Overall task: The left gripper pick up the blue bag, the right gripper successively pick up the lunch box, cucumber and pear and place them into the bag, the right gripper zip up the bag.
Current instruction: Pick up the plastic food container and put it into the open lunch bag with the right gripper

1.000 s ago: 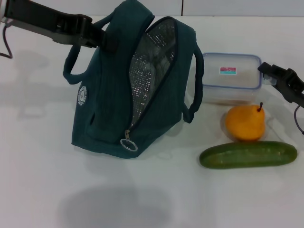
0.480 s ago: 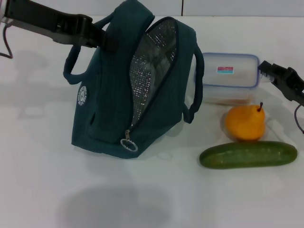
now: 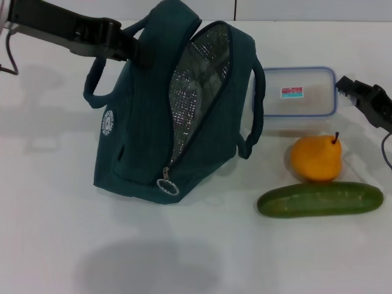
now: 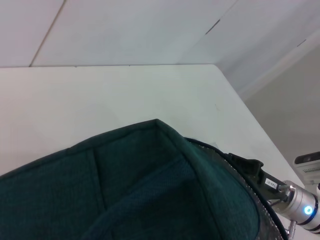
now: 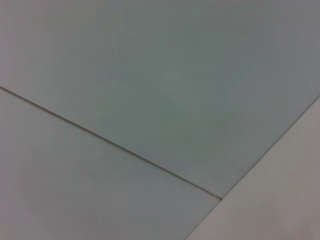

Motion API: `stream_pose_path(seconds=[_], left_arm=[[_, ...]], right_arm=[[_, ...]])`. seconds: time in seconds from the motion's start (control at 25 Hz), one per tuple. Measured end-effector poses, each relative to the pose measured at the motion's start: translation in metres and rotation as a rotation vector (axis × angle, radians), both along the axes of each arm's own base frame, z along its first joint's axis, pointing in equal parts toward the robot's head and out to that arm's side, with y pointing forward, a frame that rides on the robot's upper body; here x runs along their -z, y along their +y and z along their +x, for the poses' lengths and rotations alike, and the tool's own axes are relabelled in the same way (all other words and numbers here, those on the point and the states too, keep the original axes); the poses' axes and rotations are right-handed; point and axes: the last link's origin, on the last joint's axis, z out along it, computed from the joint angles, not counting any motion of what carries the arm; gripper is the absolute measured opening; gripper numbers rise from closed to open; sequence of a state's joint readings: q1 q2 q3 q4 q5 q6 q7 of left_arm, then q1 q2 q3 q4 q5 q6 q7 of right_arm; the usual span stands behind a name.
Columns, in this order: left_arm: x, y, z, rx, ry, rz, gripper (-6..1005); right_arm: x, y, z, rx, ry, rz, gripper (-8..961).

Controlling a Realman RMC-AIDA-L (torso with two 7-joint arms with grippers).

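Two grippers were in play. The left gripper [image 3: 139, 52] was clamped on the top of the blue bag [image 3: 174, 104], propping it upright and tilted with its foil-lined mouth gaping toward the lunch box [image 3: 295, 98]. The right gripper [image 3: 344, 85] hung just beside the lunch box's far end from the bag, at the corner of the lid; it had purchase there, though whether its fingers were spread I could not tell. The pear [image 3: 315, 158] sat just in front of the lunch box, and the cucumber [image 3: 320, 199] lay in front of the pear. A corner grip on the slick lid would likely slip or shove the lunch box against the bag's handle [image 3: 254, 110]. Dragged low, the lunch box could bump the pear and set it rolling.
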State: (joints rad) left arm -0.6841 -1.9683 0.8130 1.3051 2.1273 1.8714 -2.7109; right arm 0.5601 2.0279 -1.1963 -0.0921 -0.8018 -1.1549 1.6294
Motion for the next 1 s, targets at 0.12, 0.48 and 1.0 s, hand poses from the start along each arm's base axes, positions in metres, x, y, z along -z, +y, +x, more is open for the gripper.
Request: stream_pose_path(seconds=[0.12, 0.48, 1.0], left_arm=[[0.000, 0.000, 0.000, 0.001, -0.001, -0.001, 46], [0.001, 0.000, 0.001, 0.003, -0.003, -0.001, 46], [0.002, 0.001, 0.005, 0.014, -0.005, -0.003, 47]], right_arm=[[0.000, 0.000, 0.000, -0.001, 0.002, 0.001, 109], [-0.012, -0.005, -0.002, -0.033, 0.062, 0.073, 102], [-0.036, -0.016, -0.006, -0.103, 0.148, 0.198, 98]])
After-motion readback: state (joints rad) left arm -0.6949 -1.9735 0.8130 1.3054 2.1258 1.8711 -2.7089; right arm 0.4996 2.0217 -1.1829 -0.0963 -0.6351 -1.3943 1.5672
